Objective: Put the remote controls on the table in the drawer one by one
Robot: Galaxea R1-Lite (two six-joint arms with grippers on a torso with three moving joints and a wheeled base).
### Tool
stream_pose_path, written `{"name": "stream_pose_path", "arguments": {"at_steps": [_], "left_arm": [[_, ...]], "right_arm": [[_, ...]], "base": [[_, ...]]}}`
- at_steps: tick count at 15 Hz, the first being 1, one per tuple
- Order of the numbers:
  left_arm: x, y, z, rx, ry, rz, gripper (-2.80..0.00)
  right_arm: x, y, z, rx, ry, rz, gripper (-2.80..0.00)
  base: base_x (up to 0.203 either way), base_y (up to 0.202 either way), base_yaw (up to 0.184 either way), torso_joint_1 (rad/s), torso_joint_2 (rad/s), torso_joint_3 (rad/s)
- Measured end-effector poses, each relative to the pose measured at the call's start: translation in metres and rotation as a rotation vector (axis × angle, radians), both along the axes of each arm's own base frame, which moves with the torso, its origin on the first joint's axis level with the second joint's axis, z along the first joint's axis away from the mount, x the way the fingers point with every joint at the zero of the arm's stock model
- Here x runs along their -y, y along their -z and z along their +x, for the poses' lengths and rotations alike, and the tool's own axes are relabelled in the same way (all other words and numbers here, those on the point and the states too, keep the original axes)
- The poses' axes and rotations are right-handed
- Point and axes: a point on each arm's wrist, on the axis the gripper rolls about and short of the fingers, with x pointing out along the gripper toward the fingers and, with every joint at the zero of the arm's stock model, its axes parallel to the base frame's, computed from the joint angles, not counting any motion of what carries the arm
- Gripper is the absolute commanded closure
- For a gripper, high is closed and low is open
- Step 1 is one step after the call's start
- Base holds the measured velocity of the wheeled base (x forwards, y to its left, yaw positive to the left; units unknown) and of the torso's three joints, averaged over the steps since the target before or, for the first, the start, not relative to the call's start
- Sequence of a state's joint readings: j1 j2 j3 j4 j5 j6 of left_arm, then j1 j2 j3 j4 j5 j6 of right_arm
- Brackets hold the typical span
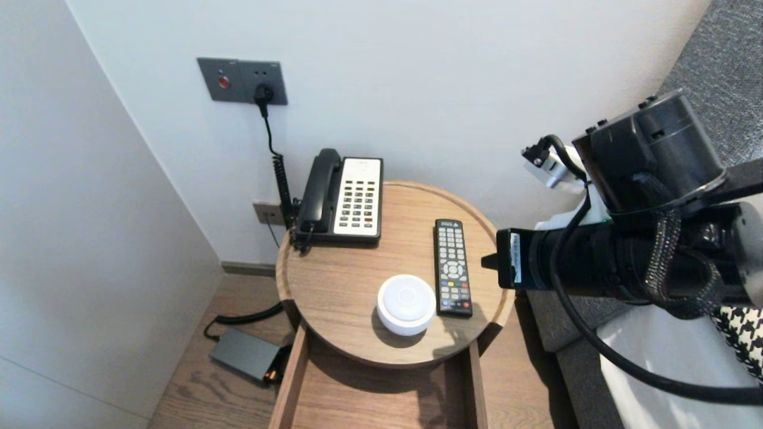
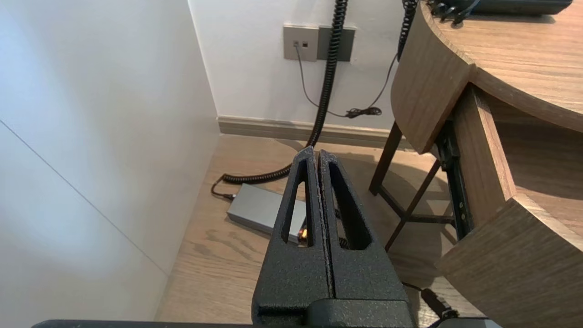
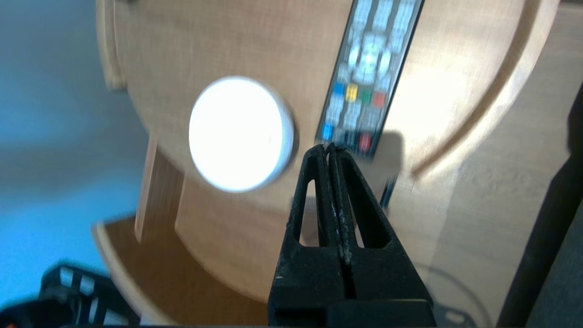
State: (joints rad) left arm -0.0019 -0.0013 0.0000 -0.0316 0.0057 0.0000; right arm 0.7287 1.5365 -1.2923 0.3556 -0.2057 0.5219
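The round bench (image 1: 340,280) has a raised rim, and my biggest worry is the right arm clipping that rim on the side right of the white puck (image 1: 406,304), since the arm hangs close to the edge there. The open drawer (image 1: 381,399) juts out below the puck toward me, so anything nudged off the rim could drop into it. The telephone (image 1: 343,196) sits behind the puck by the wall, well apart, so I judge it safe. The remote (image 1: 452,266) lies flat just right of the puck, and a sideways push could knock one into the other. The right gripper (image 1: 486,261) is just beyond the remote from the puck. Its fingers are pressed together on nothing, so a contact like this would only skid the remote. The left gripper (image 2: 316,152) hangs parked low, left of the puck, with its fingers together too.
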Motion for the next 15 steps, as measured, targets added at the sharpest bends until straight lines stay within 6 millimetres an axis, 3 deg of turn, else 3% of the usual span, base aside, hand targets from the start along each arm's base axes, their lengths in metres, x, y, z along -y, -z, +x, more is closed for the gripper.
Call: {"name": "stream_pose_path", "arguments": {"at_steps": [3,12,13,15], "left_arm": [[0.000,0.000,0.000,0.000,0.000,0.000,0.00],[0.000,0.000,0.000,0.000,0.000,0.000,0.00],[0.000,0.000,0.000,0.000,0.000,0.000,0.00],[0.000,0.000,0.000,0.000,0.000,0.000,0.00]], "right_arm": [[-0.007,-0.006,0.015,0.005,0.018,0.001,0.00],[-0.031,0.004,0.027,-0.023,-0.018,-0.025,0.00],[-0.032,0.006,0.029,-0.027,-0.014,-0.029,-2.80],[-0.034,0.010,0.034,-0.031,0.007,-0.042,-2.80]], "base": [[0.000,0.000,0.000,0.000,0.00,0.000],[0.000,0.000,0.000,0.000,0.00,0.000],[0.000,0.000,0.000,0.000,0.00,0.000],[0.000,0.000,0.000,0.000,0.00,0.000]]}}
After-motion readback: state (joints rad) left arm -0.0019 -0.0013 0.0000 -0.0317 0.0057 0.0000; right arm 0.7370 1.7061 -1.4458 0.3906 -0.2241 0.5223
